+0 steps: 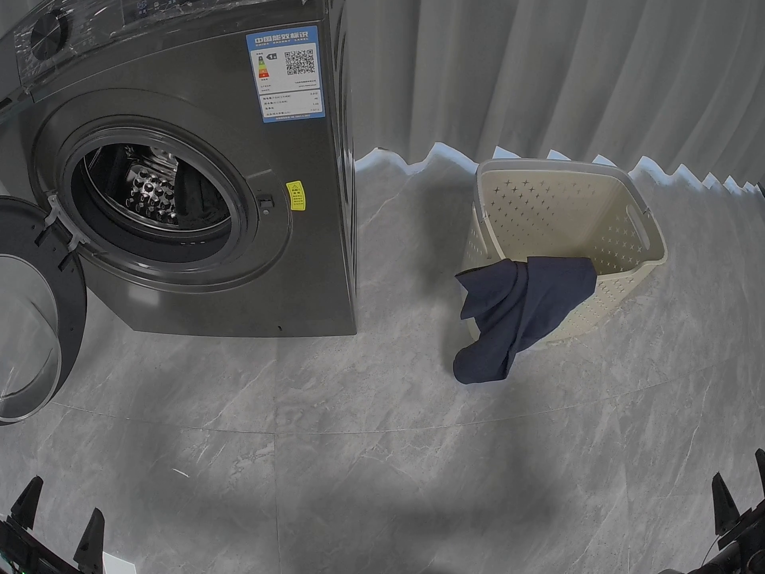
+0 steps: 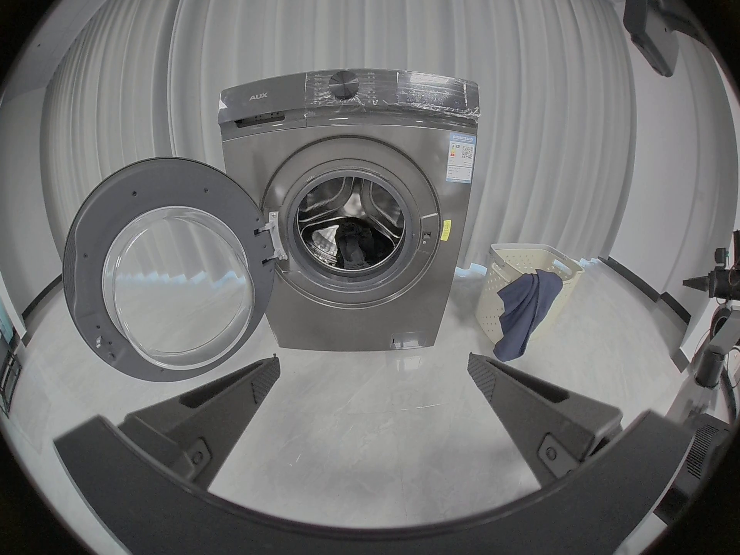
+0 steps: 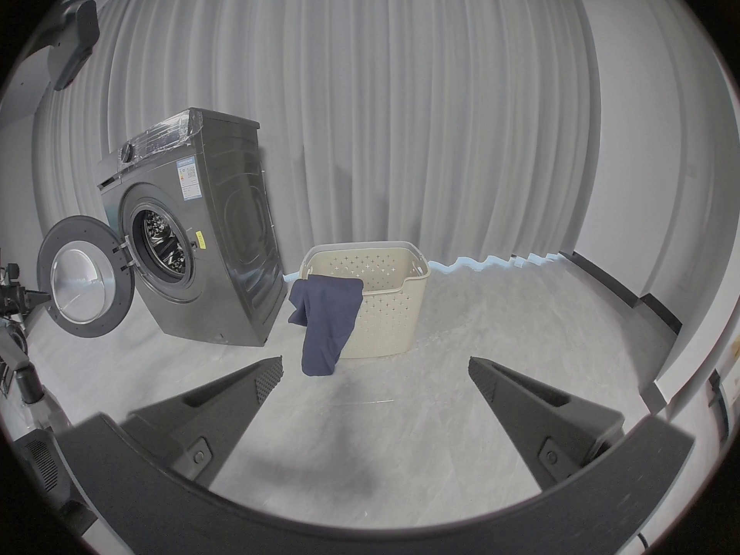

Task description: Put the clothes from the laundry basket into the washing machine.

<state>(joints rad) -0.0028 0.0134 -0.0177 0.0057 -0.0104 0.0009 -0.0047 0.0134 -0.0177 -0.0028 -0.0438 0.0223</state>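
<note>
Left wrist view: washer [image 2: 347, 325] door [image 2: 169, 271] open, dark clothes [image 2: 354, 244] already inside (part done). One navy garment [image 2: 528, 310] left, draped over basket [image 2: 487, 302] rim, well ahead of right gripper [image 3: 374, 364]. Left gripper [image 2: 371, 364] faces washer. Both spread wide, empty.

Washing machine [image 1: 191, 269] top, door [image 1: 32, 320] cut by head-view edges. Drum contents [image 2: 351, 244] too small to identify.

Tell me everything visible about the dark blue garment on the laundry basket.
The dark blue garment is plain, soft cloth, draped over the near rim of the cream laundry basket. Most of it hangs down the basket's outer wall in loose folds, and its lower end appears to reach the grey floor.
</note>
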